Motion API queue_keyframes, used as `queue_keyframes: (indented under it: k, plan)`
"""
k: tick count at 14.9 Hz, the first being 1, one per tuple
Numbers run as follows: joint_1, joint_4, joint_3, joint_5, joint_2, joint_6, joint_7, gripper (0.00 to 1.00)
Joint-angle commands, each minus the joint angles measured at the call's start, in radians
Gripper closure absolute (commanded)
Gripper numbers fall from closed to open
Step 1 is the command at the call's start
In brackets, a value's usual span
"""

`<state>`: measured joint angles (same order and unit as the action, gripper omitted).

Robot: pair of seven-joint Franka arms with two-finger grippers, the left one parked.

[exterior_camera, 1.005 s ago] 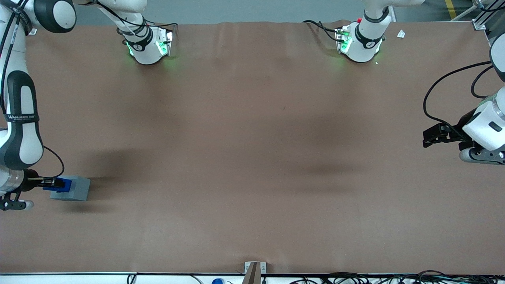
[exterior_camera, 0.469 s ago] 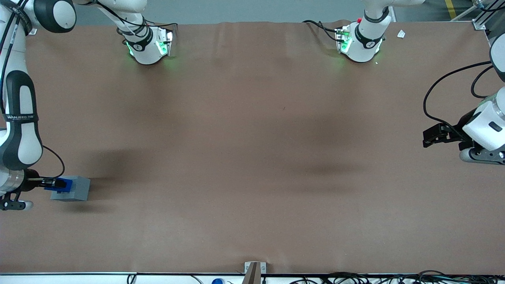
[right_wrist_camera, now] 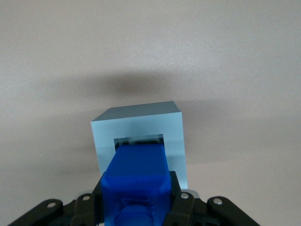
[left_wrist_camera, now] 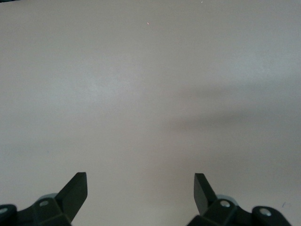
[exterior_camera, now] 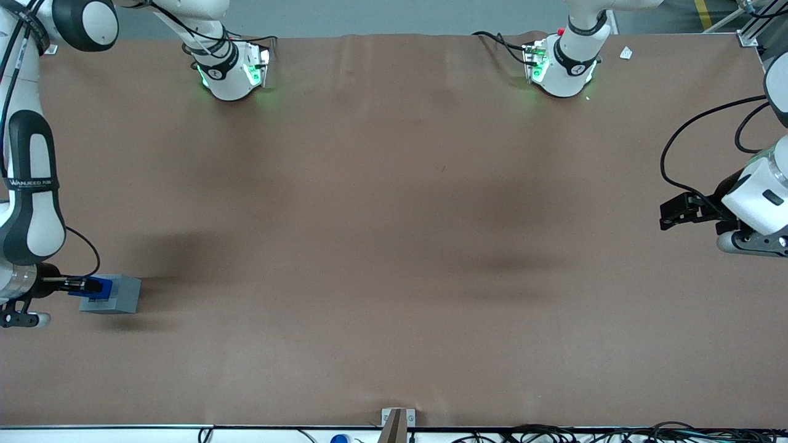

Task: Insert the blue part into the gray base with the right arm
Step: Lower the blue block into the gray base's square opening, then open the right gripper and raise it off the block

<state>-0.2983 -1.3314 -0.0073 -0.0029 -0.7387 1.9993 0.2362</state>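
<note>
The gray base (exterior_camera: 120,294) sits on the brown table near the working arm's end. The blue part (exterior_camera: 100,288) stands over the base's top, held by my right gripper (exterior_camera: 86,285), whose fingers are shut on its sides. In the right wrist view the blue part (right_wrist_camera: 137,181) reaches down into the square recess of the gray base (right_wrist_camera: 175,134), with a dark gap showing at one edge of the recess. The gripper (right_wrist_camera: 136,197) clamps the part from both sides. How deep the part sits in the recess is hidden.
The brown table (exterior_camera: 394,246) spreads wide toward the parked arm's end. Two arm bases (exterior_camera: 231,71) (exterior_camera: 563,64) stand at the table's edge farthest from the front camera. A small bracket (exterior_camera: 397,418) sits at the edge nearest it.
The right arm's upper links have shifted very slightly. The gripper, blue part and gray base stay in the same place.
</note>
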Motion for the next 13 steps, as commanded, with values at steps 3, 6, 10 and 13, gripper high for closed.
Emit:
queue_keyframes:
  k: [3,6,10,13]
  plan:
    - [0.002,-0.011,0.007,-0.006,0.001,0.007,0.067,1.00]
    - [0.002,-0.011,0.007,-0.008,-0.007,0.029,0.081,1.00]
    - [0.002,-0.009,0.007,-0.023,-0.016,0.062,0.135,1.00]
    - [0.002,-0.011,0.007,-0.035,-0.016,0.070,0.141,1.00]
